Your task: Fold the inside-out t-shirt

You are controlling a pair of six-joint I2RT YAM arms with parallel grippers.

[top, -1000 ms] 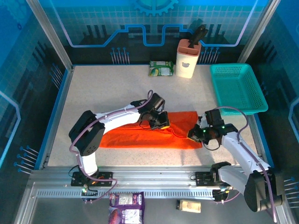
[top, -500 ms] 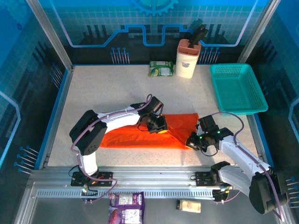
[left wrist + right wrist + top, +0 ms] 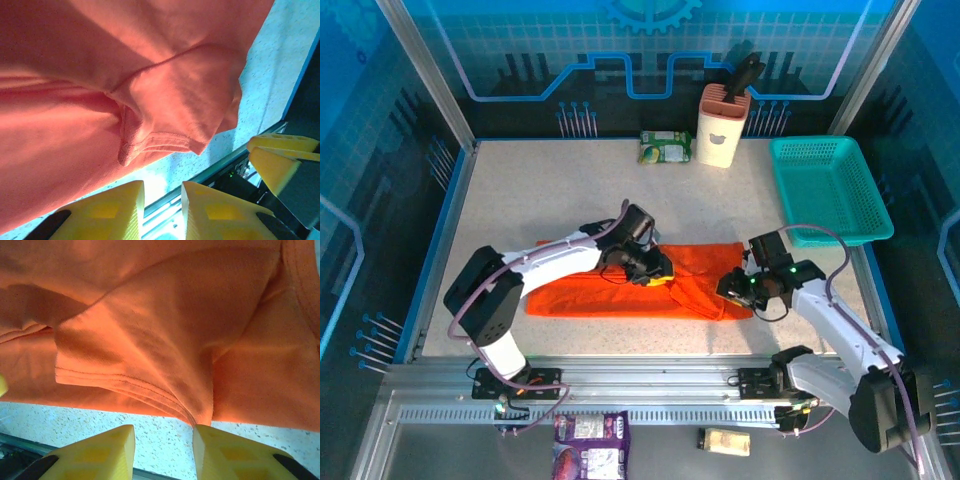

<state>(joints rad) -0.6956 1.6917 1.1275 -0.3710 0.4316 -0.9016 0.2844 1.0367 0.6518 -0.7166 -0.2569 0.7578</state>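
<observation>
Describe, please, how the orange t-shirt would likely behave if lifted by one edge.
The orange t-shirt would probably droop and unfold: it lies in soft creases and overlapping flaps. It looks thin, so likely light. Pushed, it would probably bunch rather than slide, as at its rumpled hemmed edge.

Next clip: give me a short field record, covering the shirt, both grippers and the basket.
t-shirt: orange, lying on the table as a long band, right end rumpled
left gripper: open over the band's middle, holding nothing
right gripper: open at the shirt's right end, holding nothing
teal mesh basket: far right corner, apart from the shirt
</observation>
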